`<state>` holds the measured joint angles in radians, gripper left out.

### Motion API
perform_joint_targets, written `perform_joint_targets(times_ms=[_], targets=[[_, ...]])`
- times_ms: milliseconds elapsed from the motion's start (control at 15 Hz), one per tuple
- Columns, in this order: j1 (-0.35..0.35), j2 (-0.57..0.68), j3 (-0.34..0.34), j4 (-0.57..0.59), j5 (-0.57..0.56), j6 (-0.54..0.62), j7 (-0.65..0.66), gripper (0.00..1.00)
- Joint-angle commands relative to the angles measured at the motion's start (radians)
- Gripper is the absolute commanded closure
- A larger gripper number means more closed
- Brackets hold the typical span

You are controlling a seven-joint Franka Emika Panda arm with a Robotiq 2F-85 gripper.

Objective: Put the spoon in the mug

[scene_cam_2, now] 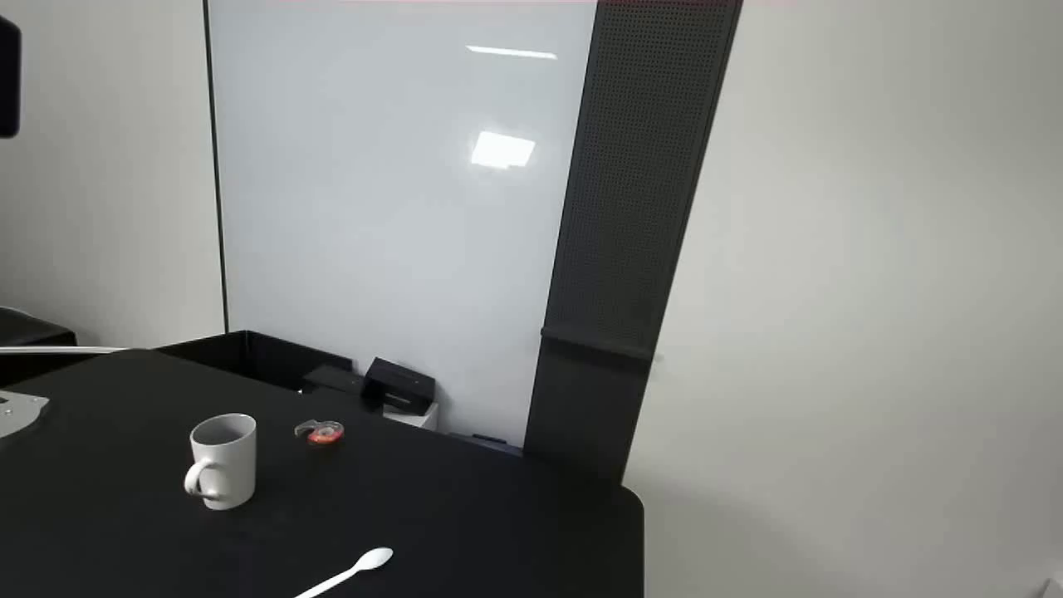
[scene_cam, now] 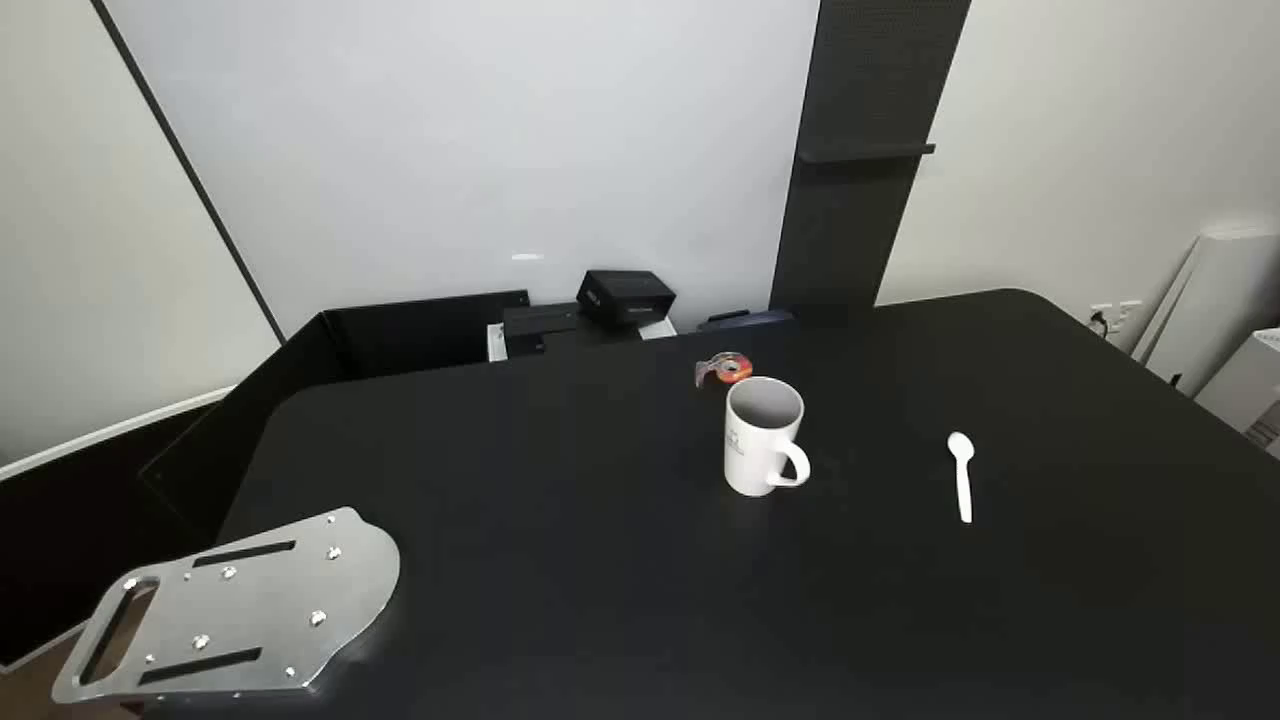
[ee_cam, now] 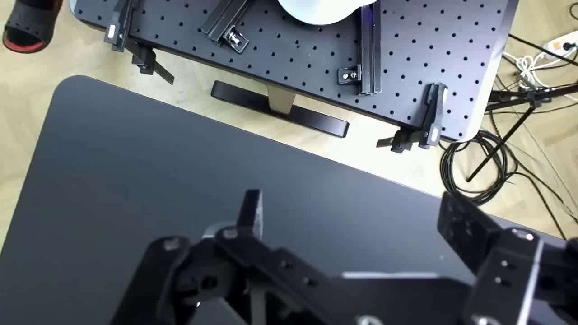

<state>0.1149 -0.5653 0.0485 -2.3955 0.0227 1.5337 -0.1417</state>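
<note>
The white mug (scene_cam: 762, 440) stands upright on the black table, its handle toward the front right in an exterior view. It also shows in an exterior view (scene_cam_2: 228, 465). The white spoon (scene_cam: 962, 475) lies flat to the right of the mug, apart from it. In an exterior view the spoon (scene_cam_2: 353, 571) is cut off by the bottom edge. My gripper (ee_cam: 351, 211) is open in the wrist view, with nothing between its fingers, above the table surface. Neither spoon nor mug shows clearly there. The gripper is not seen in the exterior views.
A small orange-red tape dispenser (scene_cam: 728, 368) lies behind the mug. A silver metal plate (scene_cam: 260, 600) is at the table's left front. Black boxes (scene_cam: 627, 297) stand beyond the back edge. The wrist view shows a perforated board (ee_cam: 298, 58) with clamps beyond a gap.
</note>
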Motion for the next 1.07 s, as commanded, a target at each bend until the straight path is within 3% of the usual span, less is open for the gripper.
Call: perform_joint_targets(times_ms=[0,533,1000], targets=[[-0.001,0.001,0.001,0.001,0.000,0.000,0.000,0.00],[0.000,0.018,-0.008,0.000,0.003,0.016,-0.017,0.00],[-0.024,0.117,-0.028,-0.046,-0.040,0.305,-0.059,0.00]])
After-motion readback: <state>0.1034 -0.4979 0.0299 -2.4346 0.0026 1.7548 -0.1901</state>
